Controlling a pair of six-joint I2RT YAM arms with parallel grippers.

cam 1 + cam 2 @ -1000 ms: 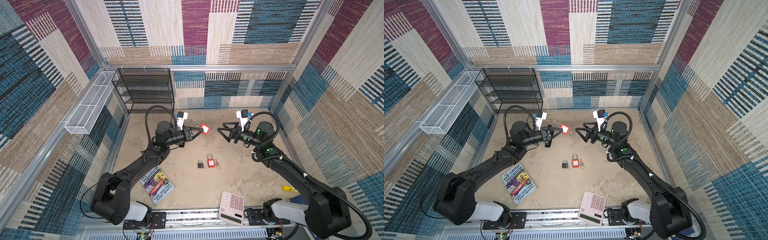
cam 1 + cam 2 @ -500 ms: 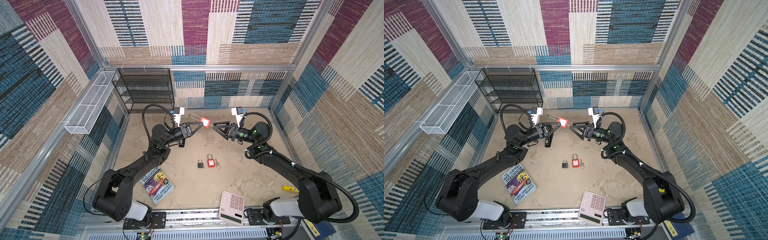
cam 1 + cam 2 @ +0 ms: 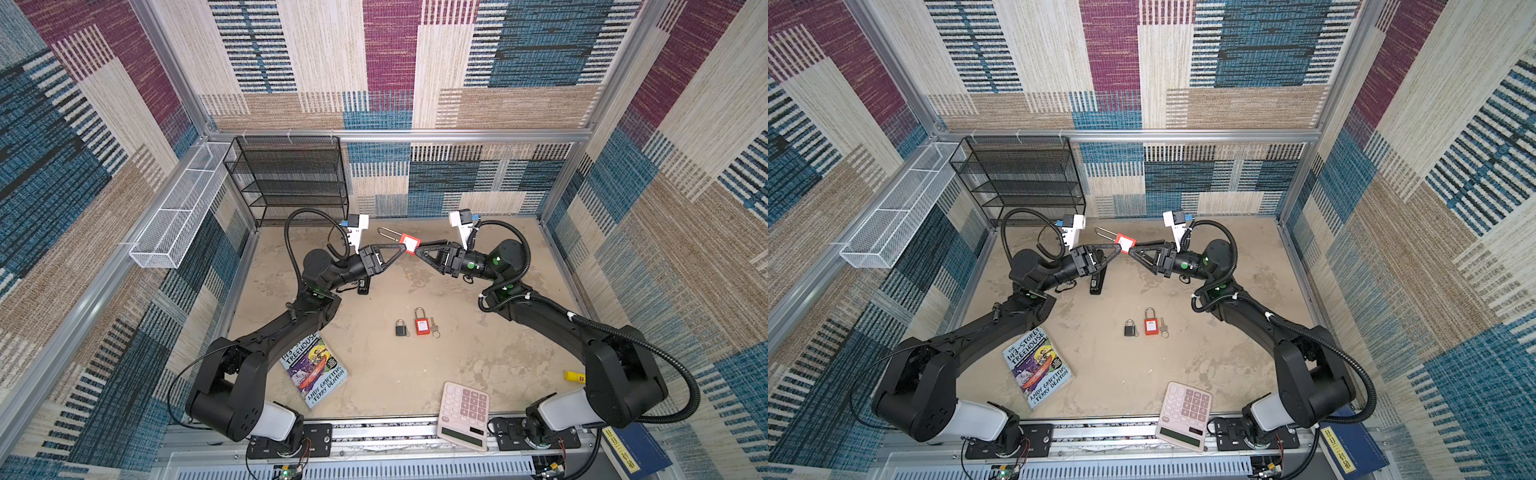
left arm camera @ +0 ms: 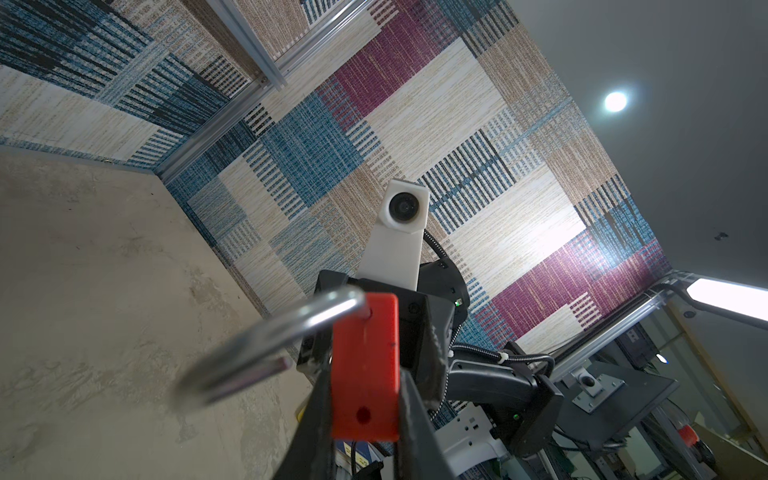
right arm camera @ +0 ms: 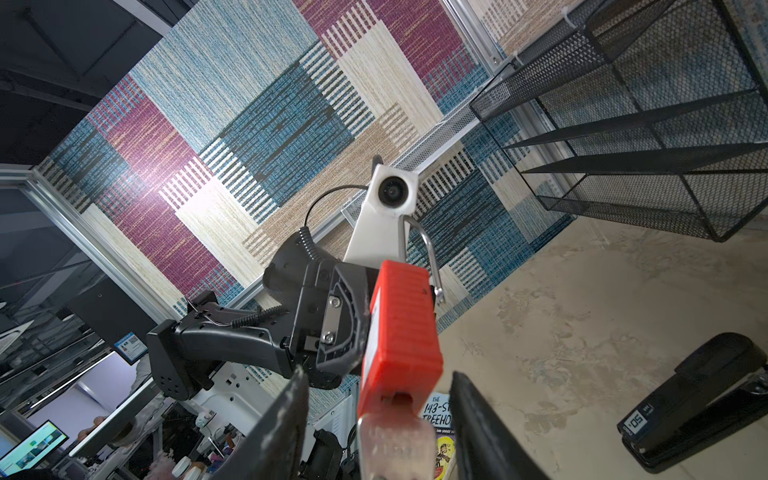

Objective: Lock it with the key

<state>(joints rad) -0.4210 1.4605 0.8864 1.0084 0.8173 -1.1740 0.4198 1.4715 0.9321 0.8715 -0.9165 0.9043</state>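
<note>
Left end effector (image 3: 402, 248) above stained tabletop (image 3: 457, 299)

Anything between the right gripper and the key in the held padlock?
Nothing visible. The key juts from the padlock in the left gripper and sits between the open fingers of the right gripper, untouched.

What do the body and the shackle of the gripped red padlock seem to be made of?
The padlock body looks like matte red plastic: moulded ribs show. The shackle looks like polished steel, probably: silvery, with bright reflections.
</note>
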